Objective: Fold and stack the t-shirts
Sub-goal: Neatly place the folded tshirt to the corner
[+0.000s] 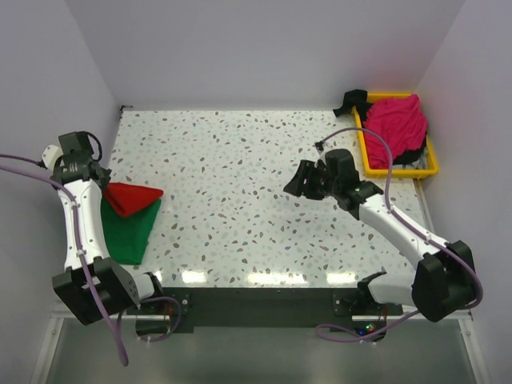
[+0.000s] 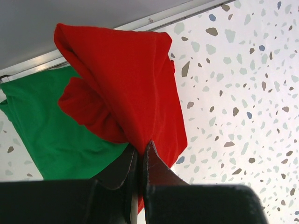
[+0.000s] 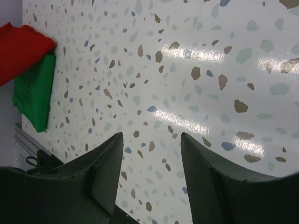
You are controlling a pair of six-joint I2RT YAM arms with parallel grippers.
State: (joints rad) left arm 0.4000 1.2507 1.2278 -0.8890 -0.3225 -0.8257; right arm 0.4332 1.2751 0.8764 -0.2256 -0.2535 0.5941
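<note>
Desk: Shirts, where did they lie?

Operator: From my overhead view, the red t-shirt [image 1: 132,196] sat bunched at nine o'clock on the speckled table [image 1: 240,160], overlapping the green t-shirt [image 1: 128,232], which lay flat at eight o'clock. The magenta t-shirt [image 1: 396,120] was heaped in the yellow tray [image 1: 400,170] at two o'clock.

Desk: And the grippers?

Operator: My left gripper [image 2: 140,151] was pinched shut on a fold of the red t-shirt. My right gripper [image 3: 152,140] hung above the table just right of centre, toward three o'clock, jaws apart, holding nothing.
</note>
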